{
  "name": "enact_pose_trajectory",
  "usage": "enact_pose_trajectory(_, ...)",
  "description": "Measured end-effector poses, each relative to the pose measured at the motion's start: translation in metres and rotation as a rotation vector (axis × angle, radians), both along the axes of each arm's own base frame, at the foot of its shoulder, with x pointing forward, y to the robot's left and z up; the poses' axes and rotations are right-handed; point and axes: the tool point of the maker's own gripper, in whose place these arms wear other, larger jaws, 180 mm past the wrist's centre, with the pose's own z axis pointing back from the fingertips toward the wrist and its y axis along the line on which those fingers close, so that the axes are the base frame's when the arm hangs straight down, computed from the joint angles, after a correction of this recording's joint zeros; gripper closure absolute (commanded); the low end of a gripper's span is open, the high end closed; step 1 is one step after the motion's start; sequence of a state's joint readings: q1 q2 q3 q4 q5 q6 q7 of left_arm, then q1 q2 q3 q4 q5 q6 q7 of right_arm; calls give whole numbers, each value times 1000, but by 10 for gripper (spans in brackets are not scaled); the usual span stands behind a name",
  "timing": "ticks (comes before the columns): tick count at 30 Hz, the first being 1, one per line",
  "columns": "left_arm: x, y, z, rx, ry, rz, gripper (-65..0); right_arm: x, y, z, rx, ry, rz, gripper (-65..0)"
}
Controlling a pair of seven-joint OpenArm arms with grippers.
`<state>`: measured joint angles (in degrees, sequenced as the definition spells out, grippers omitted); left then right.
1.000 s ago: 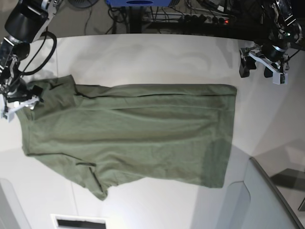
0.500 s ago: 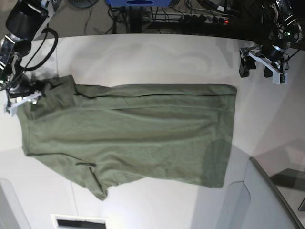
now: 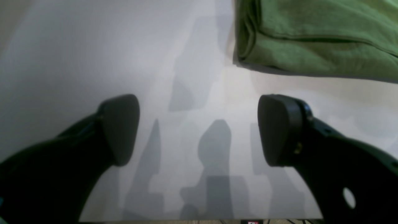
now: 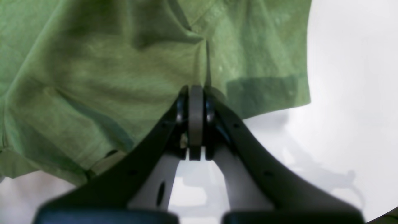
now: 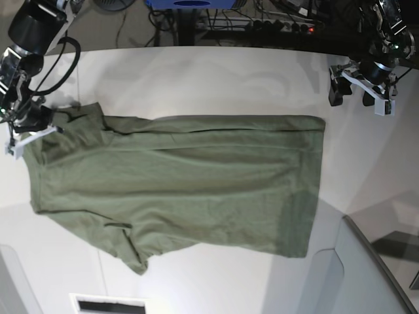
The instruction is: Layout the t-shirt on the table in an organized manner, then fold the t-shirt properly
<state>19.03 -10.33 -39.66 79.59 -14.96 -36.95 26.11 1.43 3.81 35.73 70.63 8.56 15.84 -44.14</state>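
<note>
On white table (image 5: 196,78), olive t-shirt (image 5: 183,183) flat; right pincer (image 4: 196,93) clamped on its cloth, left pincer (image 3: 199,130) agape.

Base view stares straight down from high; both wrist views sit low and close, sharing the t-shirt (image 5: 177,183) with it.

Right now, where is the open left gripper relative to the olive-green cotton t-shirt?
In the base view the left gripper hovers at upper right, apart from the t-shirt, just beyond its far corner over the white table.
</note>
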Motion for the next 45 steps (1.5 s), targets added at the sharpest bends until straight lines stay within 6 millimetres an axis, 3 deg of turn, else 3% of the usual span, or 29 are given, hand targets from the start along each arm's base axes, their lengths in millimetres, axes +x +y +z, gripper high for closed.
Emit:
enact_pose_trajectory(4, 0, 0, 0, 0, 0, 0, -578, 2, 3, 1, 13, 18, 4, -2)
enact_pose_trajectory(8, 0, 0, 0, 0, 0, 0, -578, 20, 5, 15, 23, 14, 17, -2)
enact_pose_trajectory(16, 0, 0, 0, 0, 0, 0, -578, 94, 10, 69, 45, -114, 31, -6)
enact_pose_trajectory(23, 1, 0, 0, 1, -2, 0, -578, 136, 38, 57, 163, -112, 40, -6)
enact_pose_trajectory(30, 1, 0, 0, 2, -1, -1, -578, 167, 47, 57, 185, -209, 20, -11)
enact_pose_trajectory(32, 1, 0, 0, 2, -3, -2, -578, 174, 46, 60, 173, -258, 8, -54)
enact_pose_trajectory(38, 2, -2, 0, 1, -2, -7, -578, 171, 41, 60, 166, -264, -1, -383)
enact_pose_trajectory(42, 6, -18, -4, 10, 26, -110, -578, 148, 20, 68, 96, -259, -9, -402)
enact_pose_trajectory(45, 21, -24, 7, 8, -67, -130, -576, 118, -4, 85, -13, -281, -22, -410)
